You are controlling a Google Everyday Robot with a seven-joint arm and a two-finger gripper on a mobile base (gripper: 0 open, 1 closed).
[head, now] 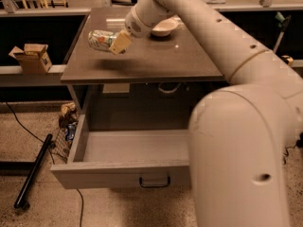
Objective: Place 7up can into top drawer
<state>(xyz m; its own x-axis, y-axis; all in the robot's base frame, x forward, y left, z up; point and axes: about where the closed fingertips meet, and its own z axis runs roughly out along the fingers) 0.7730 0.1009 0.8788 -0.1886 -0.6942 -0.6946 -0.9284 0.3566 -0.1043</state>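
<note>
claw [117, 42] is gripping the 7up can [100, 39] sideways, fingers clamped on its right end, hovering just above the worktop [156, 56], left side. top drawer [118, 173] is sitting pulled open below.

I have the claw [115, 42] clamped on the 7up can [98, 39]. The can lies on its side and juts out of the claw toward the cardboard box [32, 58]. It is raised off the bench [156, 63], with its shadow just beneath. A white bowl [164, 29] sits on the bench beyond the claw. Well below the claw, the top drawer [104, 174] stands pulled open, its dark handle [155, 181] facing me.
</note>
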